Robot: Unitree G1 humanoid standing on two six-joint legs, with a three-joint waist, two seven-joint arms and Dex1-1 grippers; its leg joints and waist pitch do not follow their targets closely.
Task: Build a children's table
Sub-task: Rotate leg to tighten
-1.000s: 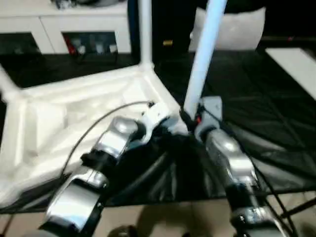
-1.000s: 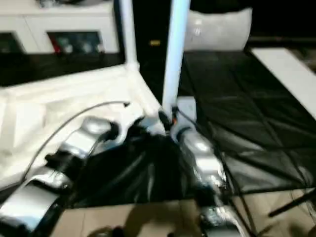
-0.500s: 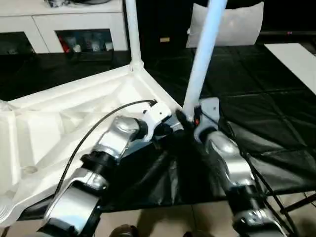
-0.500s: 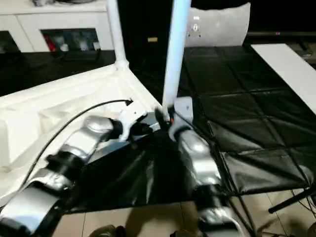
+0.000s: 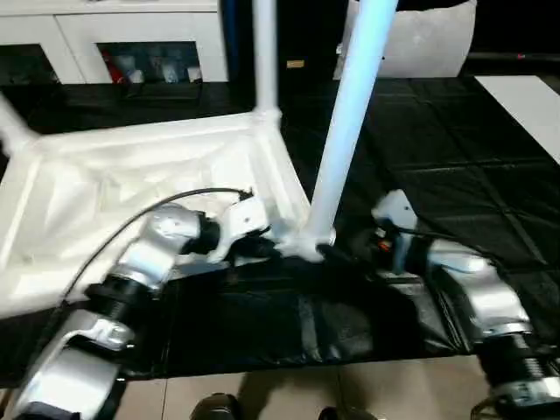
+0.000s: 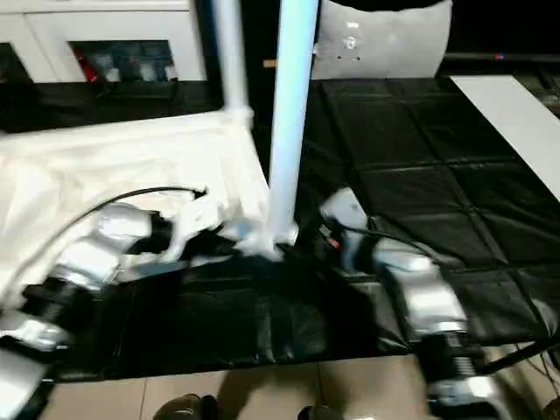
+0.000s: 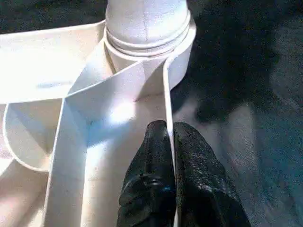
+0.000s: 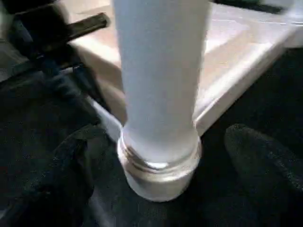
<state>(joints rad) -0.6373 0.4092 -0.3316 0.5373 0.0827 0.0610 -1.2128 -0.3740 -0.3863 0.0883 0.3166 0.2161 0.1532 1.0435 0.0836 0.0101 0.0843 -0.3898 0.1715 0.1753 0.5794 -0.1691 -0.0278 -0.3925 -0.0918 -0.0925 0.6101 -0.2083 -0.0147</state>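
Your left gripper (image 7: 165, 142) pinches the upturned table top's (image 5: 114, 175) edge wall, steadying it (near the socket); your right gripper (image 8: 156, 156) stands spread wide around the upright leg (image 5: 346, 122), gripping nothing

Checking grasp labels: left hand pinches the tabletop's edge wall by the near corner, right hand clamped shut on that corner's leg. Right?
Not quite. The right hand is open, its fingers clear of the leg, per the right wrist view. The left hand does pinch the tabletop's edge wall.

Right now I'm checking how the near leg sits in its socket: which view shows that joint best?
The left wrist view: the leg stands in its corner socket, close up. The right wrist view shows it blurred; the eye views, from afar.
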